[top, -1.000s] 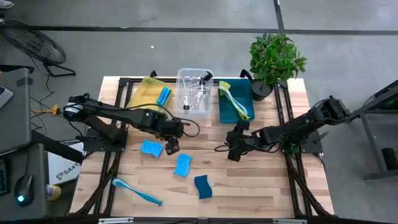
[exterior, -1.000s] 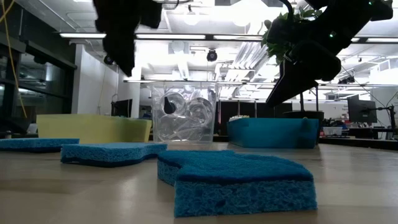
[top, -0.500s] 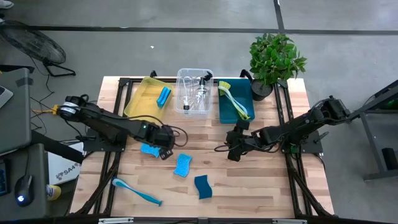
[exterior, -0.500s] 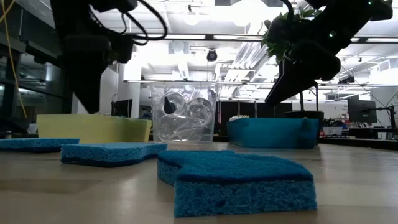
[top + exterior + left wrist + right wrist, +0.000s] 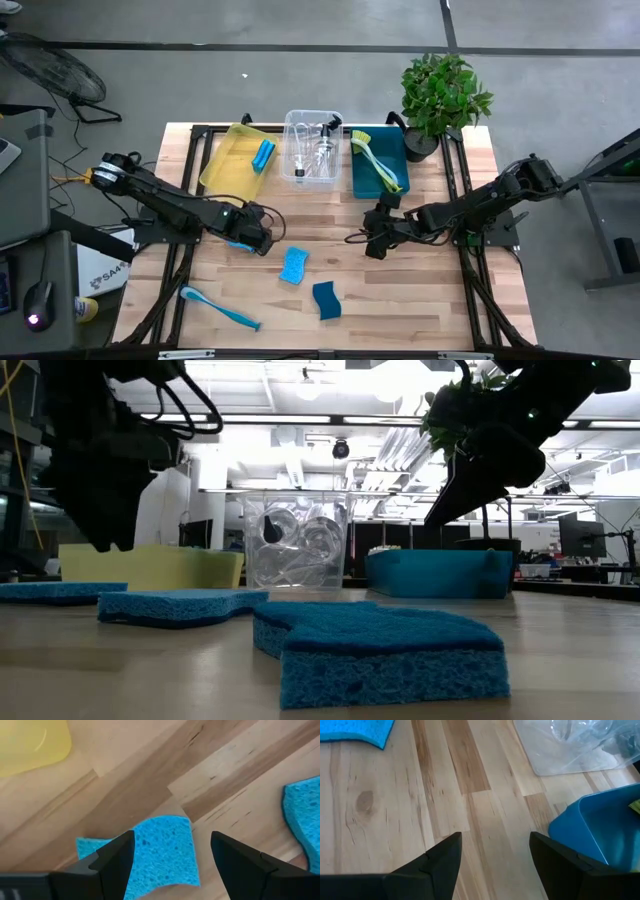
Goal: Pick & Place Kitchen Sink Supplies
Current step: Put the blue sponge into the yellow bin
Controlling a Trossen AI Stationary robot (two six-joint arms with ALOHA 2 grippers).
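Three blue sponges lie flat on the wooden table: one at the left (image 5: 236, 242), one in the middle (image 5: 294, 265) and one nearer the front (image 5: 326, 299). My left gripper (image 5: 172, 840) hangs open, pointing steeply down, just above the left sponge (image 5: 162, 852). Its fingers are still above that sponge without touching it. A blue dish brush (image 5: 220, 307) lies near the front left. My right gripper (image 5: 375, 242) waits open above bare table, right of centre, near the teal bin.
Along the far side stand a yellow bin (image 5: 228, 165) holding a blue sponge (image 5: 263, 153), a clear bin (image 5: 312, 170) with bottles, and a teal bin (image 5: 372, 187) with a yellow-green brush (image 5: 375, 160). A potted plant (image 5: 442, 95) stands at the far right.
My left gripper has come down and gone toward the table's left edge, rolling about its own axis. It now hangs low over the left sponge, still open. The sponges have not moved.
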